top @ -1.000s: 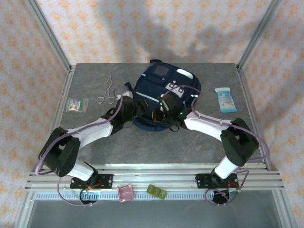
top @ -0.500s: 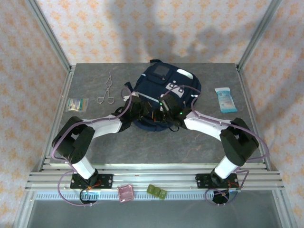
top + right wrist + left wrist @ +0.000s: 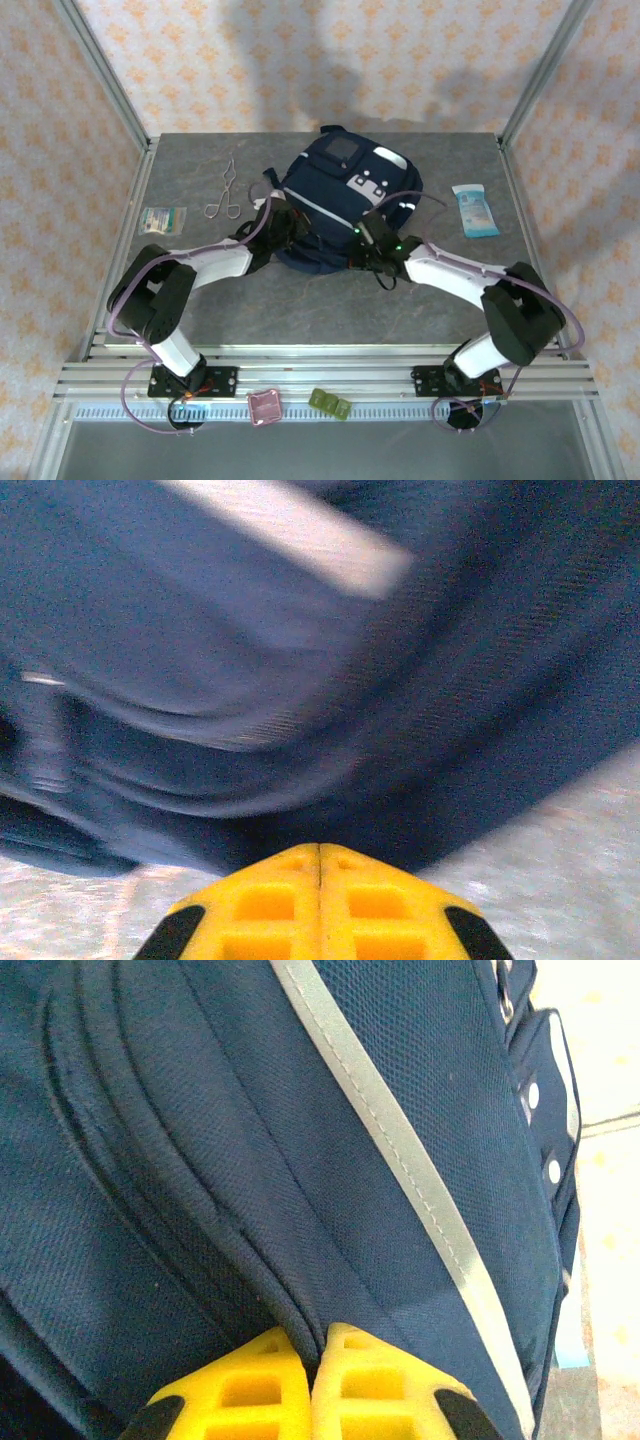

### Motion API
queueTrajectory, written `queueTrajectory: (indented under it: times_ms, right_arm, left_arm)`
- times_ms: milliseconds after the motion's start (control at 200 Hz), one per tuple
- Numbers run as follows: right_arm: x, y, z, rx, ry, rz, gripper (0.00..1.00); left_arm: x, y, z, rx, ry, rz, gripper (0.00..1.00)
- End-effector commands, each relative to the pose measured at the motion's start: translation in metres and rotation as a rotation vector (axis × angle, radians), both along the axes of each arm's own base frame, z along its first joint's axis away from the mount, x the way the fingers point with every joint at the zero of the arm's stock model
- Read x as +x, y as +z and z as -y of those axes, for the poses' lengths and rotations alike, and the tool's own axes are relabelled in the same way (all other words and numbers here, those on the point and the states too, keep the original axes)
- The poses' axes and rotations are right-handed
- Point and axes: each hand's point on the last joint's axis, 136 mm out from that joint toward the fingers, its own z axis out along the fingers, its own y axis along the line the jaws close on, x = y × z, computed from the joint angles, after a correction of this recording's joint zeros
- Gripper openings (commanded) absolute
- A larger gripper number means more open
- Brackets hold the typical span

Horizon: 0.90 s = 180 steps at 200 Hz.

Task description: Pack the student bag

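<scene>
**Counter (image 3: 240,300), grey, one**

- Student bag (image 3: 335,200): one. Navy fabric with light-grey stripes and a pale front patch. It lies flat at the middle of the counter, toward the far edge. Its contents cannot be made out.
- Metal tongs (image 3: 225,192): one pair, left of the bag and apart from it.
- Small clear packet (image 3: 162,220): one, near the left edge, just nearer than the tongs.
- Blue and white packet (image 3: 474,210): one, right of the bag, close to the right edge.
- Pink tray (image 3: 266,407): one, on the rail at the near edge, between the two arm bases. What it holds cannot be told.
- Green piece (image 3: 330,403): one, just right of the pink tray on the same rail.

**Arms, two**

- Left fingers (image 3: 305,1355): yellow, pressed together. The tips are against the bag's near left side, where a fold of fabric runs down to them. Whether cloth is pinched cannot be told.
- Right fingers (image 3: 312,865): yellow, closed flush with nothing between them. The tips are low over the counter, just short of the bag's near right edge
</scene>
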Motion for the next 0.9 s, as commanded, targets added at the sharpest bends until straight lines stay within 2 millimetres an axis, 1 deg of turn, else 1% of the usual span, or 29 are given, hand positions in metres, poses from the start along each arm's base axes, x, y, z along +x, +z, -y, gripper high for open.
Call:
queueTrajectory:
  times_ms: [0, 35, 75, 195, 230, 320, 360, 405, 521, 611, 671, 791, 896]
  right_arm:
    - [0.001, 0.000, 0.038, -0.087, -0.088, 0.016, 0.00]
    - [0.002, 0.002, 0.039, -0.080, -0.088, 0.019, 0.00]
    - [0.004, 0.007, 0.034, -0.054, -0.076, 0.027, 0.00]
    - [0.004, 0.028, 0.005, 0.097, 0.000, 0.052, 0.00]
    - [0.003, 0.035, -0.004, 0.133, 0.025, 0.063, 0.05]
    - [0.000, 0.056, -0.027, 0.187, 0.083, 0.111, 0.24]
    - [-0.001, 0.063, -0.036, 0.207, 0.098, 0.126, 0.30]
    - [0.000, 0.068, -0.045, 0.230, 0.106, 0.135, 0.33]
    - [0.004, 0.069, -0.065, 0.257, 0.120, 0.125, 0.34]
    - [0.009, 0.067, -0.077, 0.241, 0.126, 0.119, 0.34]
    - [0.013, 0.063, -0.083, 0.228, 0.123, 0.111, 0.35]
    - [0.024, 0.046, -0.077, 0.148, 0.056, 0.076, 0.36]
    - [0.030, 0.041, -0.072, 0.120, 0.010, 0.075, 0.36]
  left_arm:
    - [0.009, 0.030, -0.012, 0.011, 0.017, 0.081, 0.00]
    - [0.009, 0.030, -0.011, 0.009, 0.012, 0.081, 0.00]
    - [0.009, 0.032, -0.010, 0.003, 0.006, 0.084, 0.00]
    - [0.008, 0.035, 0.002, -0.032, -0.042, 0.080, 0.00]
    - [0.007, 0.037, 0.005, -0.042, -0.052, 0.081, 0.00]
    - [0.004, 0.045, 0.015, -0.075, -0.081, 0.090, 0.00]
    - [0.002, 0.050, 0.020, -0.094, -0.094, 0.093, 0.00]
    - [-0.001, 0.057, 0.025, -0.122, -0.109, 0.099, 0.00]
    - [-0.007, 0.077, 0.039, -0.196, -0.147, 0.121, 0.00]
    - [-0.012, 0.089, 0.050, -0.215, -0.179, 0.133, 0.00]
    - [-0.016, 0.093, 0.055, -0.220, -0.192, 0.135, 0.00]
    - [-0.019, 0.099, 0.058, -0.242, -0.197, 0.147, 0.00]
    - [-0.021, 0.103, 0.062, -0.259, -0.205, 0.155, 0.00]
